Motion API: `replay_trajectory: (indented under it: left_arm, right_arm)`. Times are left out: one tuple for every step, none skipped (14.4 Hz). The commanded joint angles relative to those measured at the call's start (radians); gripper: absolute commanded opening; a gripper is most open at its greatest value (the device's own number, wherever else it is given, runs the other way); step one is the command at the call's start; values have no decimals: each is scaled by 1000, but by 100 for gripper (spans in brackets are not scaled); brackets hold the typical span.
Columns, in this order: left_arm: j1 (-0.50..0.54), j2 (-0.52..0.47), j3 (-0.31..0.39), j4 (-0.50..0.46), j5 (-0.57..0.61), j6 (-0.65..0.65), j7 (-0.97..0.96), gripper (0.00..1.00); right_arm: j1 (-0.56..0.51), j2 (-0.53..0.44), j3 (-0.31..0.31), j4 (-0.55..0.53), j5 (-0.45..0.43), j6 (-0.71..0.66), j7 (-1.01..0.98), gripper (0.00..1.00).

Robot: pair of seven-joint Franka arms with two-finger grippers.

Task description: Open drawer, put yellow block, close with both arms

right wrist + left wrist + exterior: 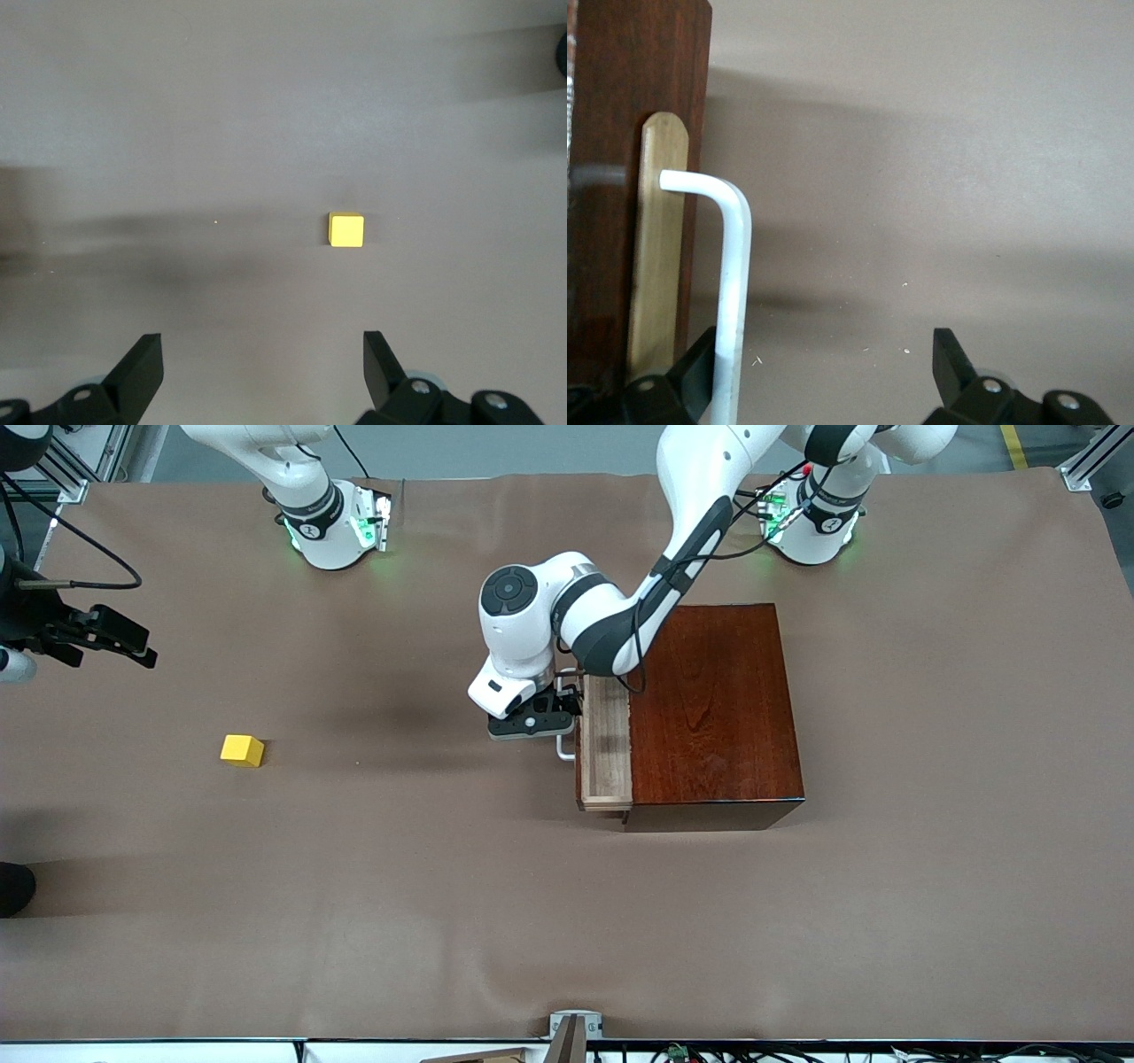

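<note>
Yellow block (pixel 345 230) on table, under spread right claw (pixel 261 372).

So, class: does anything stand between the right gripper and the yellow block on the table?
Nothing visible does. The open right gripper hangs over bare table covering, and the yellow block sits alone, uncovered. The drawer is only partly open, at the left gripper.
</note>
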Motion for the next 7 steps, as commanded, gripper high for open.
replay_trajectory:
  left_arm:
    - [-36,42,-12,49,-24,45,-85,100]
    - [-37,42,-12,49,-24,47,-98,100]
    - [-45,44,-14,51,-24,47,-100,100]
    - [-46,44,-14,51,-26,51,-99,100]
    - [-47,44,-14,51,-26,63,-96,100]
    - [-48,44,-15,51,-26,80,-94,100]
    - [-50,44,-17,51,-26,96,-93,100]
  right_arm:
    - [8,7,-5,21,1,-15,-1,100]
    - [8,7,-5,21,1,-15,-2,100]
    - [7,7,-5,21,1,-16,-4,100]
    - [7,5,-5,19,0,-18,-7,100]
    - [7,5,-5,21,0,-19,-7,100]
    - [8,5,-5,19,-2,-19,-7,100]
    - [7,5,-5,19,-2,-22,-7,100]
